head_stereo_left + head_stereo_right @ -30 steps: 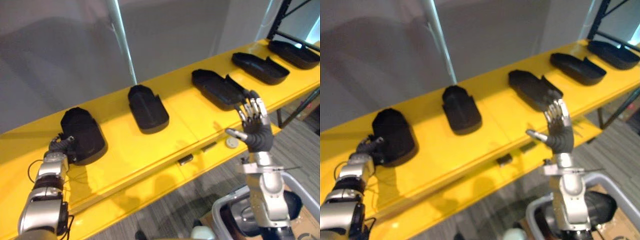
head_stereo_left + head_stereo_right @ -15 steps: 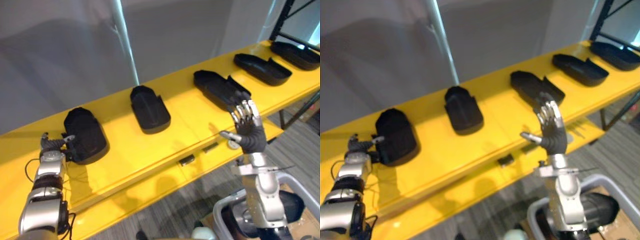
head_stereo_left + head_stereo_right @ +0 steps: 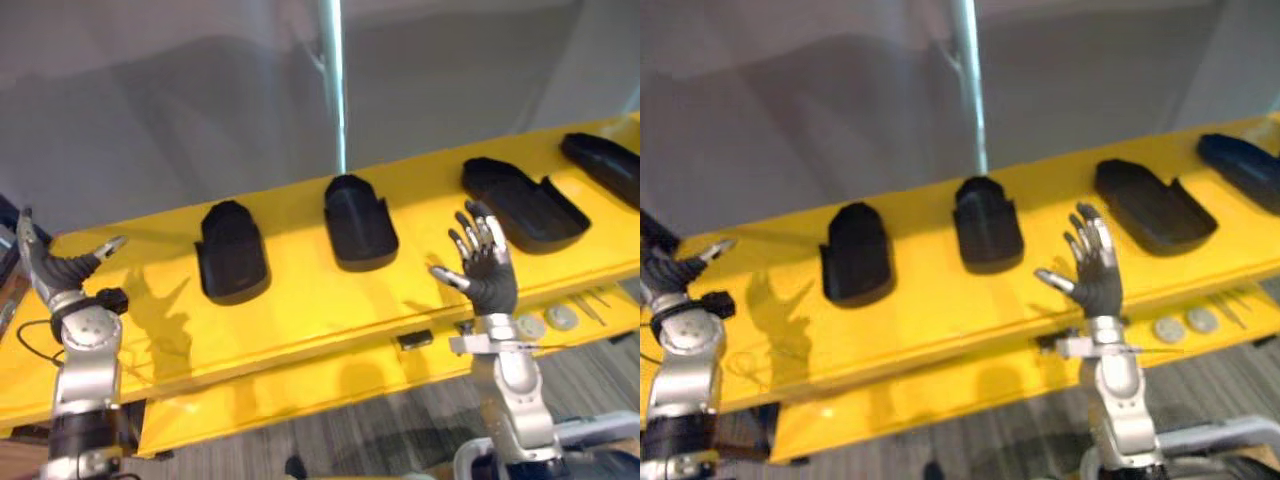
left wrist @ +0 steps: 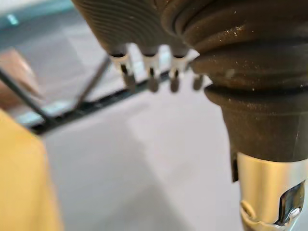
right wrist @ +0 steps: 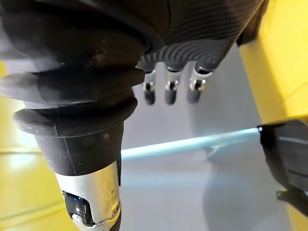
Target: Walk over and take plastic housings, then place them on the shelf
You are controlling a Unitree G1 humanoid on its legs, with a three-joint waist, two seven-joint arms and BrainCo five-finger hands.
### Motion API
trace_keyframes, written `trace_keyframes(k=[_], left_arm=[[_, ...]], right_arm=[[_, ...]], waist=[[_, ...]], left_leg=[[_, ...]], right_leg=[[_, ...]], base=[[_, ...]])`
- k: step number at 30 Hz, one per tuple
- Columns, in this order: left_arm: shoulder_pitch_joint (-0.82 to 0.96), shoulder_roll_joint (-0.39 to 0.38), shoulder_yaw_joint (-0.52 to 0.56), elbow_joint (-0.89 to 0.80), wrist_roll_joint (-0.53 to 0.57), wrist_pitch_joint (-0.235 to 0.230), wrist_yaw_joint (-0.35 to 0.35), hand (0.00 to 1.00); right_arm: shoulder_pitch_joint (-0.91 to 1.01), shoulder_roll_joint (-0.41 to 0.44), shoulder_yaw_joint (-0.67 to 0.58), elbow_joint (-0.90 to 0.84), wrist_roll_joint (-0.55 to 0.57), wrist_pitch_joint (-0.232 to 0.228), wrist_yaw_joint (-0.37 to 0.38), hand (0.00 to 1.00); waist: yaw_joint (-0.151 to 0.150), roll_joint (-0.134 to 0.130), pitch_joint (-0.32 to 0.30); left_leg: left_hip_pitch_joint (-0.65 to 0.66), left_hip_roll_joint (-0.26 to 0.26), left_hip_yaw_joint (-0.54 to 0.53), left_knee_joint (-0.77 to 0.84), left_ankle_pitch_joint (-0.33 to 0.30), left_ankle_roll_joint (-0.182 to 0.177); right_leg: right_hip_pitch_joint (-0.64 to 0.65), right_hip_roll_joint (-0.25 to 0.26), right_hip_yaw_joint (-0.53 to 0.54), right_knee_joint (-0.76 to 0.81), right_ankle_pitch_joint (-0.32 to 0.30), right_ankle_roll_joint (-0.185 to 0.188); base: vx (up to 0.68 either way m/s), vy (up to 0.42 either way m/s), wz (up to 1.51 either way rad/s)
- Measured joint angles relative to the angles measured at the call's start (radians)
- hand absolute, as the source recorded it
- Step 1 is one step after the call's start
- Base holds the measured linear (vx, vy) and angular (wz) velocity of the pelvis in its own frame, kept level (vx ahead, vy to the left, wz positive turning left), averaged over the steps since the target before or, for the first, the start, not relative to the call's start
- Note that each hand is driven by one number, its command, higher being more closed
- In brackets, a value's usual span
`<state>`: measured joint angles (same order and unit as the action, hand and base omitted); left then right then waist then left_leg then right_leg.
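Several black plastic housings lie in a row on the yellow shelf (image 3: 300,300): one left of centre (image 3: 232,252), one in the middle (image 3: 359,221), a longer one to the right (image 3: 522,203) and another at the far right edge (image 3: 606,163). My left hand (image 3: 52,272) is raised at the shelf's left end, fingers straight and spread, holding nothing, well left of the nearest housing. My right hand (image 3: 483,270) is upright and open in front of the shelf, between the middle housing and the longer one, touching neither.
A silver pole (image 3: 333,85) rises behind the shelf against a grey wall. On the lower yellow ledge lie two round discs (image 3: 545,321) and thin metal pins (image 3: 592,299); a small dark clip (image 3: 414,339) sits on its edge. Grey carpet lies below.
The camera has swung left, shifting the whole scene right. My left hand has lifted away from the leftmost housing, open. The right hand stays raised and open.
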<state>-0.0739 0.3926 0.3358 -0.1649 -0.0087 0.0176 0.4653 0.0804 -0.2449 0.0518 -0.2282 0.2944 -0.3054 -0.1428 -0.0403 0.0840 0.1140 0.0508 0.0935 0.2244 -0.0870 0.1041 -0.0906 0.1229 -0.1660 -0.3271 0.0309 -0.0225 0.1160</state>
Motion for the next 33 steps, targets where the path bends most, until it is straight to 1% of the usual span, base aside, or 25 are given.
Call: trace_keyframes(k=[1,3,5,6,7,9,10,11,13,14,15,16,17,19,20,21,22,24,25,26,27,29,30,31,33], left_arm=[[0.013,-0.022,-0.005,-0.039,-0.007,-0.021,-0.011,0.0],[0.077,-0.117,-0.07,-0.189,-0.017,-0.12,-0.041,0.0],[0.122,-0.172,-0.118,-0.258,-0.026,-0.168,-0.056,0.0],[0.15,-0.211,-0.161,-0.288,-0.03,-0.197,-0.057,0.0],[0.163,-0.224,-0.18,-0.296,-0.03,-0.205,-0.058,0.0],[0.192,-0.247,-0.241,-0.302,-0.013,-0.214,-0.045,0.0],[0.194,-0.248,-0.256,-0.302,-0.013,-0.215,-0.044,0.0],[0.194,-0.249,-0.283,-0.302,-0.014,-0.221,-0.043,0.0],[0.194,-0.254,-0.33,-0.302,-0.014,-0.231,-0.037,0.0],[0.19,-0.256,-0.371,-0.301,-0.021,-0.234,-0.039,0.0],[0.187,-0.265,-0.414,-0.302,-0.038,-0.234,-0.058,0.0],[0.187,-0.274,-0.434,-0.301,-0.054,-0.234,-0.067,0.0],[0.187,-0.296,-0.468,-0.299,-0.076,-0.234,-0.081,0.0],[0.185,-0.312,-0.502,-0.287,-0.103,-0.234,-0.095,0.0],[0.185,-0.318,-0.51,-0.273,-0.113,-0.233,-0.096,0.0],[0.184,-0.321,-0.51,-0.268,-0.113,-0.233,-0.095,0.0],[0.185,-0.323,-0.509,-0.256,-0.115,-0.232,-0.083,0.0],[0.188,-0.321,-0.503,-0.253,-0.135,-0.231,-0.071,0.0],[0.194,-0.322,-0.502,-0.25,-0.137,-0.23,-0.056,0.0],[0.201,-0.322,-0.502,-0.249,-0.137,-0.23,-0.05,0.0],[0.211,-0.321,-0.497,-0.249,-0.137,-0.23,-0.05,0.0],[0.228,-0.321,-0.48,-0.245,-0.137,-0.23,-0.05,0.0],[0.231,-0.321,-0.463,-0.243,-0.137,-0.231,-0.049,0.0],[0.232,-0.32,-0.457,-0.243,-0.137,-0.233,-0.046,0.0],[0.232,-0.32,-0.428,-0.241,-0.139,-0.249,-0.033,0.0]], right_arm=[[0.007,0.012,-0.003,-0.002,-0.016,0.0,-0.014,0.0],[0.056,0.068,-0.036,-0.02,-0.076,0.003,-0.077,0.0],[0.093,0.1,-0.065,-0.051,-0.099,0.004,-0.105,0.0],[0.12,0.114,-0.09,-0.075,-0.117,0.004,-0.121,0.0],[0.132,0.118,-0.101,-0.083,-0.121,0.004,-0.124,0.0],[0.175,0.131,-0.145,-0.086,-0.122,0.0,-0.133,0.0],[0.185,0.132,-0.156,-0.086,-0.122,-0.003,-0.136,0.0],[0.2,0.132,-0.178,-0.086,-0.122,-0.004,-0.141,0.0],[0.227,0.132,-0.204,-0.092,-0.122,-0.006,-0.146,0.0],[0.248,0.132,-0.217,-0.112,-0.122,-0.008,-0.15,0.0],[0.274,0.132,-0.226,-0.139,-0.121,-0.024,-0.16,0.0],[0.28,0.132,-0.228,-0.152,-0.121,-0.029,-0.163,0.0],[0.281,0.129,-0.23,-0.165,-0.121,-0.043,-0.163,0.0],[0.281,0.129,-0.223,-0.175,-0.119,-0.044,-0.158,0.0],[0.277,0.128,-0.221,-0.175,-0.111,-0.044,-0.153,0.0],[0.271,0.126,-0.221,-0.175,-0.11,-0.044,-0.144,0.0],[0.253,0.111,-0.216,-0.175,-0.091,-0.045,-0.115,0.0],[0.225,0.092,-0.197,-0.174,-0.07,-0.046,-0.087,0.0],[0.208,0.076,-0.178,-0.174,-0.052,-0.057,-0.052,0.0],[0.188,0.056,-0.161,-0.173,-0.049,-0.071,-0.026,0.0],[0.169,0.042,-0.147,-0.169,-0.044,-0.074,-0.011,0.0],[0.139,0.036,-0.117,-0.149,-0.031,-0.078,0.004,0.0],[0.129,0.034,-0.096,-0.135,-0.03,-0.078,0.015,0.0],[0.125,0.032,-0.086,-0.129,-0.03,-0.078,0.016,0.0],[0.058,0.016,-0.06,-0.09,-0.032,-0.069,0.018,0.0]], waist=[[0.0,-0.002,-0.001],[-0.003,-0.012,-0.009],[-0.007,-0.018,-0.012],[-0.012,-0.021,-0.012],[-0.02,-0.023,-0.013],[-0.041,-0.041,-0.024],[-0.053,-0.04,-0.029],[-0.063,-0.047,-0.031],[-0.077,-0.057,-0.038],[-0.087,-0.06,-0.038],[-0.094,-0.06,-0.04],[-0.098,-0.06,-0.04],[-0.109,-0.06,-0.04],[-0.109,-0.058,-0.039],[-0.107,-0.056,-0.041],[-0.102,-0.058,-0.039],[-0.08,-0.051,-0.04],[-0.072,-0.045,-0.038],[-0.066,-0.044,-0.033],[-0.048,-0.023,-0.03],[-0.041,-0.002,-0.028],[-0.038,0.011,-0.027],[-0.039,-0.003,-0.01],[-0.037,-0.007,-0.004],[-0.021,-0.012,0.028]], left_leg=[[0.0,-0.001,0.002,0.0,0.0,0.0],[0.002,-0.001,0.029,-0.001,-0.001,0.001],[0.009,0.002,0.065,-0.001,-0.004,0.005],[0.022,0.005,0.107,-0.001,-0.01,0.006],[0.031,0.007,0.127,-0.001,-0.014,0.005],[0.062,0.025,0.215,-0.001,-0.028,-0.005],[0.067,0.03,0.229,0.0,-0.03,-0.008],[0.083,0.04,0.266,0.0,-0.036,-0.015],[0.1,0.056,0.317,0.0,-0.044,-0.027],[0.108,0.066,0.339,0.0,-0.048,-0.034],[0.108,0.073,0.36,0.001,-0.052,-0.04],[0.108,0.075,0.365,0.002,-0.052,-0.04],[0.108,0.079,0.378,0.004,-0.054,-0.044],[0.124,0.09,0.411,0.005,-0.062,-0.055],[0.121,0.105,0.417,0.042,-0.085,-0.066],[0.118,0.115,0.415,0.078,-0.108,-0.066],[0.087,0.149,0.343,0.19,-0.18,-0.038],[0.049,0.172,0.215,0.309,-0.24,0.008],[0.017,0.174,0.099,0.393,-0.286,0.035],[0.012,0.17,-0.016,0.437,-0.34,0.046],[0.008,0.165,-0.091,0.447,-0.371,0.042],[0.004,0.134,-0.145,0.446,-0.392,0.026],[-0.005,0.114,-0.15,0.445,-0.399,0.02],[-0.012,0.108,-0.155,0.444,-0.408,0.021],[-0.031,0.097,-0.168,0.444,-0.456,-0.01]], right_leg=[[-0.001,-0.001,0.001,0.001,0.0,0.0],[-0.022,-0.005,0.031,0.012,0.0,0.0],[-0.041,-0.004,0.065,0.013,0.004,0.003],[-0.055,-0.002,0.1,0.01,0.01,0.004],[-0.058,0.001,0.118,0.002,0.014,0.001],[-0.061,0.017,0.171,-0.046,0.029,-0.009],[-0.061,0.021,0.171,-0.057,0.032,-0.013],[-0.063,0.027,0.174,-0.068,0.044,-0.029],[-0.07,0.035,0.17,-0.086,0.054,-0.037],[-0.072,0.042,0.169,-0.096,0.063,-0.044],[-0.083,0.047,0.169,-0.096,0.064,-0.043],[-0.089,0.048,0.171,-0.095,0.069,-0.04],[-0.1,0.052,0.178,-0.096,0.088,-0.039],[-0.109,0.067,0.208,-0.096,0.103,-0.03],[-0.117,0.08,0.234,-0.094,0.115,-0.032],[-0.119,0.086,0.254,-0.093,0.119,-0.033],[-0.128,0.109,0.314,-0.1,0.134,-0.037],[-0.131,0.125,0.369,-0.106,0.148,-0.041],[-0.134,0.134,0.412,-0.106,0.148,-0.042],[-0.145,0.151,0.464,-0.107,0.146,-0.045],[-0.16,0.164,0.491,-0.105,0.151,-0.041],[-0.195,0.165,0.528,-0.099,0.164,-0.022],[-0.207,0.146,0.534,-0.1,0.17,-0.013],[-0.214,0.14,0.534,-0.1,0.173,-0.008],[-0.24,0.129,0.531,-0.101,0.193,0.021]], base=[[-0.01,0.03,-0.06],[-0.02,0.034,-0.27],[-0.01,0.032,-0.62],[-0.02,0.031,-0.81],[-0.03,0.039,-1.03],[-0.03,0.019,-1.03],[0.0,-0.009,-0.94],[0.01,-0.016,-0.92],[0.01,-0.03,-0.89],[0.03,-0.048,-0.6],[0.03,-0.041,-0.52],[0.04,-0.035,-0.38],[0.04,-0.027,-0.45],[0.05,-0.035,-0.54],[0.06,-0.037,-0.55],[0.1,-0.076,-1.04],[0.09,-0.083,-1.08],[0.05,-0.062,-1.07],[-0.01,0.088,-1.27],[-0.04,0.157,-1.33],[-0.05,0.177,-1.1],[-0.06,0.152,-0.63],[-0.1,0.204,-0.29],[-0.12,0.23,-0.02],[-0.13,0.211,0.09]])
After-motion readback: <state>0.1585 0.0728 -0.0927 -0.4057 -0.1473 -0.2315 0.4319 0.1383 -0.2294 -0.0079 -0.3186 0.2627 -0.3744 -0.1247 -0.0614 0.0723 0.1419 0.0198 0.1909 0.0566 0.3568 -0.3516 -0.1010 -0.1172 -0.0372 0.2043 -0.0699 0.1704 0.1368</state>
